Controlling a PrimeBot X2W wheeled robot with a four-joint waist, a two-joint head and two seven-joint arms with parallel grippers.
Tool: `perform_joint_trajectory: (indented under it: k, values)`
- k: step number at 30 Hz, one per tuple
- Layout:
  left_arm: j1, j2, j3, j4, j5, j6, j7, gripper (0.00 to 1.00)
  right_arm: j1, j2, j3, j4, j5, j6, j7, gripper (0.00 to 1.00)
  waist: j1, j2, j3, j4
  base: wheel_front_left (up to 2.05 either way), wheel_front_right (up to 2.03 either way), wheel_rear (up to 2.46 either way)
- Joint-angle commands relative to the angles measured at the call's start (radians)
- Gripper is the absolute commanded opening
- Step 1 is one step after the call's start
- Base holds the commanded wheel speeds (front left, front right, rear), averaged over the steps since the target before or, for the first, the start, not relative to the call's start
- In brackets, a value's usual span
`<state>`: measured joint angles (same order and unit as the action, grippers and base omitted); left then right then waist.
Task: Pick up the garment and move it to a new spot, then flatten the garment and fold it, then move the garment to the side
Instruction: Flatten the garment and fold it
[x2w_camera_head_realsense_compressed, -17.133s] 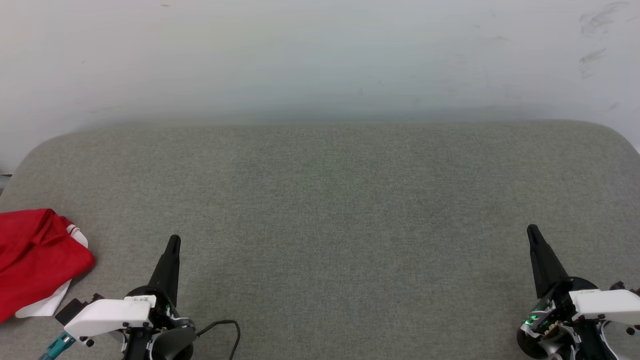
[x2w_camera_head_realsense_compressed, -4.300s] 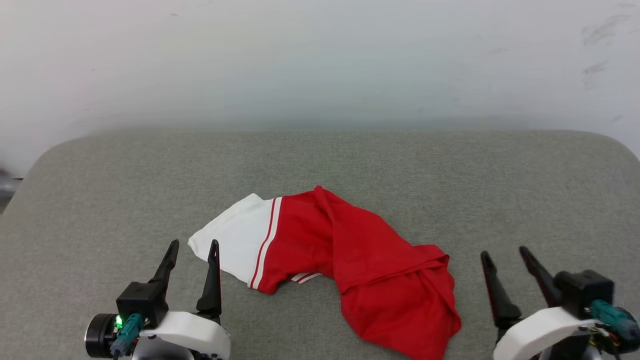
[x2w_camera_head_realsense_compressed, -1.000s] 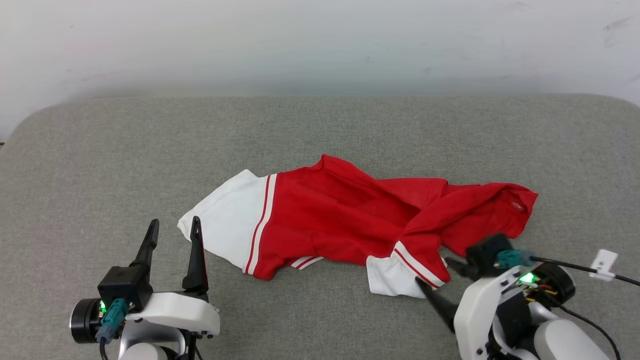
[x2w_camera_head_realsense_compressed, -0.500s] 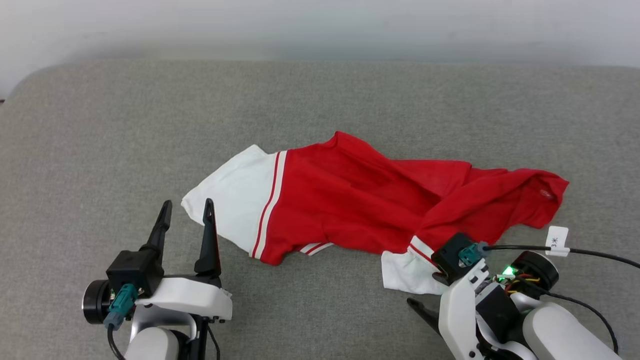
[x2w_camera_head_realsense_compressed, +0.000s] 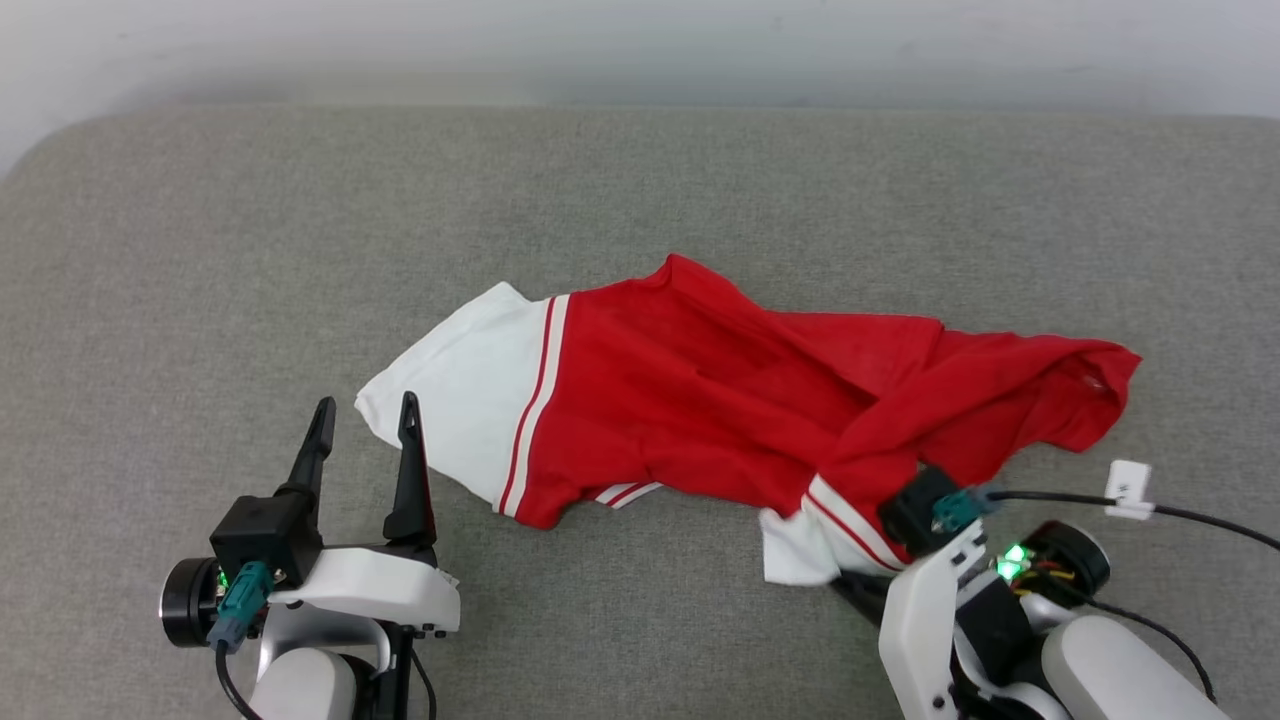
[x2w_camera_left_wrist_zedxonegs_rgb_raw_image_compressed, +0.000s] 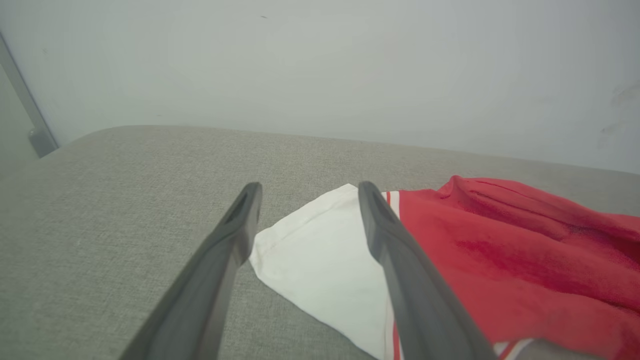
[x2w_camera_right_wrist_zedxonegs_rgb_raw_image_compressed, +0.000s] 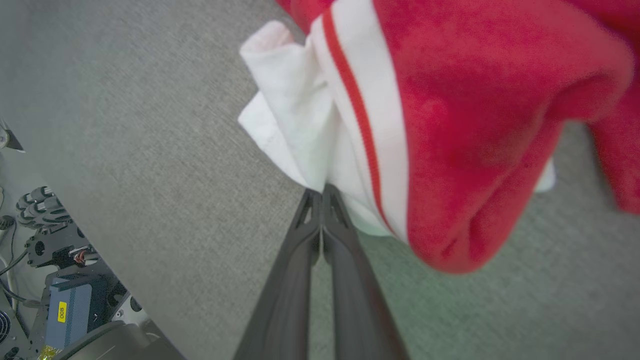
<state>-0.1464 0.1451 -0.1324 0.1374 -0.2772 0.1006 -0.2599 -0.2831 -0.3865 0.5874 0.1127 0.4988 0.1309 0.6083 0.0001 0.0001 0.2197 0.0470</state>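
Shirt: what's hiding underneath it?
The shirt lies on the grey cushion, which shows all around it. Its crumpled folds hide whatever is beneath. At the near white sleeve end, the right gripper is shut on the cloth.

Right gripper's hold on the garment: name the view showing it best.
The right wrist view: the right gripper has its fingers shut on the garment's white sleeve end. In the head view the sleeve hides its fingertips. The left wrist view faces the other sleeve.
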Motion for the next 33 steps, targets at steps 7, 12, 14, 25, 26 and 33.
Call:
perform_joint_trajectory:
  k: [7, 12, 14, 25, 26, 33]
  values:
    - [0.024, 0.002, 0.004, 0.005, 0.008, 0.004, -0.007, 1.0, 0.038, 0.086, -0.166, -0.07, -0.035, 0.0, -0.189, 0.0, -0.0001, -0.0001, -0.058, -0.04, 0.0, 0.0, 0.0]
    - [0.038, 0.003, 0.004, 0.001, 0.008, 0.004, -0.007, 1.0, 0.094, 0.14, -0.333, -0.114, -0.064, 0.0, -0.235, 0.0, -0.0001, -0.0001, -0.075, -0.052, 0.0, 0.0, 0.0]
    - [0.038, 0.003, 0.003, 0.001, 0.007, 0.005, -0.006, 1.0, 0.117, 0.167, -0.422, -0.115, -0.069, 0.0, -0.247, 0.0, -0.0001, -0.0001, -0.078, -0.054, 0.0, 0.0, 0.0]
    - [0.046, 0.01, 0.0, 0.007, -0.004, 0.006, -0.005, 1.0, 0.211, 0.306, -0.848, 0.093, -0.036, 0.0, -0.26, 0.0, -0.0001, -0.0001, -0.088, -0.063, 0.0, 0.0, 0.0]
    - [0.046, 0.011, -0.001, 0.008, -0.005, 0.005, -0.005, 1.0, 0.213, 0.309, -0.857, 0.116, -0.045, 0.0, -0.261, 0.0, -0.0001, -0.0001, -0.087, -0.064, 0.0, 0.0, 0.0]
    - [0.035, 0.017, -0.009, 0.005, -0.006, 0.004, 0.002, 1.0, 0.157, 0.321, -0.87, 0.216, -0.05, 0.0, -0.323, 1.0, -0.0001, -0.0001, -0.083, -0.064, 0.0, 0.0, 0.0]
